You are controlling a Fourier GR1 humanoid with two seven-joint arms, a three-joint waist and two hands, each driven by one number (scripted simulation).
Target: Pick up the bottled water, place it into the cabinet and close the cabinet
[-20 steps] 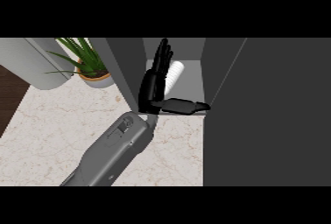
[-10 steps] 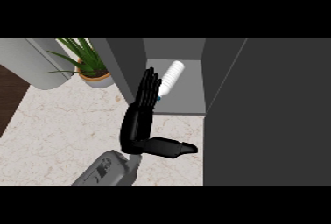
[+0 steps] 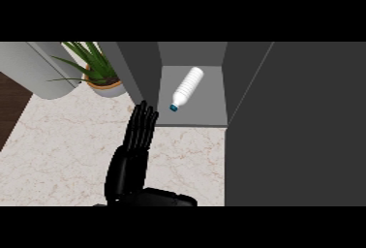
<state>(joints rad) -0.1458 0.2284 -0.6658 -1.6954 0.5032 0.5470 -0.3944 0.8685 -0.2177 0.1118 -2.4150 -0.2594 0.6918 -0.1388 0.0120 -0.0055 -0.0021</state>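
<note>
The bottled water (image 3: 186,87), white with a blue cap, lies on its side on the grey cabinet shelf (image 3: 207,114), cap pointing toward the front edge. My left hand (image 3: 132,155) is outside the cabinet, over the marble counter, below and left of the bottle. Its fingers are straight and point at the shelf's front left corner, and the thumb sticks out to the right near the view's lower edge. It is open, holds nothing and is apart from the bottle. The right hand does not show.
The open cabinet door (image 3: 300,121) fills the right side as a dark grey panel. A potted plant (image 3: 100,80) and a pale grey rounded object (image 3: 36,68) stand at the back left. The marble counter (image 3: 64,145) stretches left of my hand.
My left hand has drawn back out of the cabinet toward the lower edge, and its forearm has slipped out of view. The bottle stays lying on the shelf, now fully uncovered.
</note>
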